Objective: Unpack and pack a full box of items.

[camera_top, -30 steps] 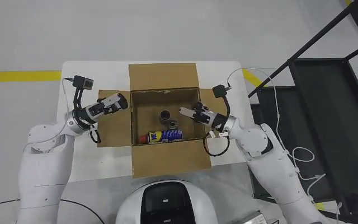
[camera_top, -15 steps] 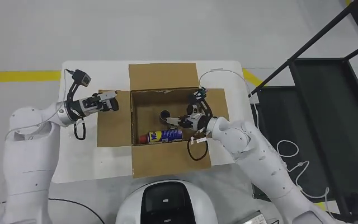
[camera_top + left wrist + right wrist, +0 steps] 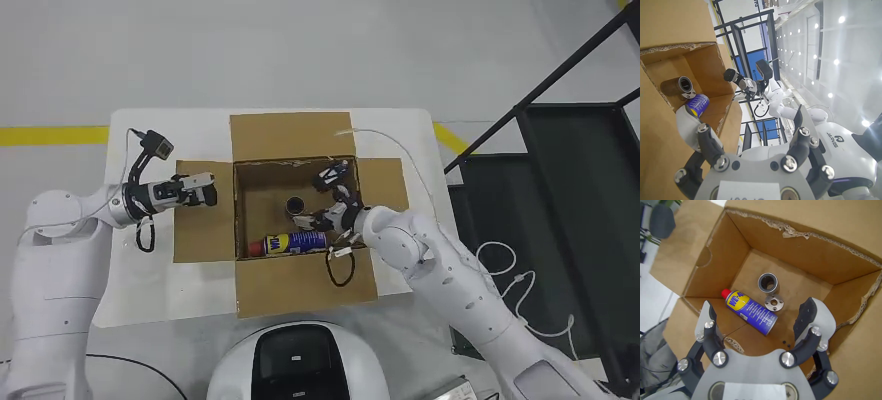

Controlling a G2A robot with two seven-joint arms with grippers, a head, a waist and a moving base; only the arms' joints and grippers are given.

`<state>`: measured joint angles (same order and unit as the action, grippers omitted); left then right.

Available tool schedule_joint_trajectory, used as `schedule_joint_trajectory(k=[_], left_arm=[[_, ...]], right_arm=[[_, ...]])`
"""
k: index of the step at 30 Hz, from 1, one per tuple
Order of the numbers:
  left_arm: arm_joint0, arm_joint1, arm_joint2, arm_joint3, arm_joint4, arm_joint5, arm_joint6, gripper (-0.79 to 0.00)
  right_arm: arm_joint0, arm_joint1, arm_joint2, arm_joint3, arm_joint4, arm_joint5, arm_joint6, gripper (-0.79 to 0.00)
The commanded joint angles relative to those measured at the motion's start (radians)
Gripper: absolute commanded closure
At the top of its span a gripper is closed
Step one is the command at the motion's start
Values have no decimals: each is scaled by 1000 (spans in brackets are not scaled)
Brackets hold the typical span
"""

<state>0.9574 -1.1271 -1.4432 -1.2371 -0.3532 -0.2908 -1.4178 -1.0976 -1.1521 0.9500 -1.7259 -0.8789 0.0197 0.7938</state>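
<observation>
Three items lie in the open box (image 3: 300,285). Nearest is a spray can (image 3: 751,311) along the 6 o'clock wall, red cap toward 9 o'clock. Beyond it a flange disc (image 3: 774,303) sits just beside a metal sleeve (image 3: 769,285) near the centre. Bare floor runs on to the ragged 12 o'clock rim. The can's blue-and-yellow label carries white print, probably too fine to read. Above them the right gripper (image 3: 757,309) hangs with jaws apart. The left gripper (image 3: 742,115) hovers over the 9 o'clock flap, jaws also apart.

Glossy white rounded shells cover the arms (image 3: 440,265). Silver screws (image 3: 720,357) pin black links (image 3: 804,344) to pale grey fingers (image 3: 821,315). A thin black cable (image 3: 337,270) loops mid-frame.
</observation>
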Motion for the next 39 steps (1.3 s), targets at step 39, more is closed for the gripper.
schedule_joint_trajectory(k=[39], left_arm=[[34, 46, -138, -139, -22, 52, 24, -785]], right_arm=[[216, -105, -213, 290, 9, 2, 13, -785]])
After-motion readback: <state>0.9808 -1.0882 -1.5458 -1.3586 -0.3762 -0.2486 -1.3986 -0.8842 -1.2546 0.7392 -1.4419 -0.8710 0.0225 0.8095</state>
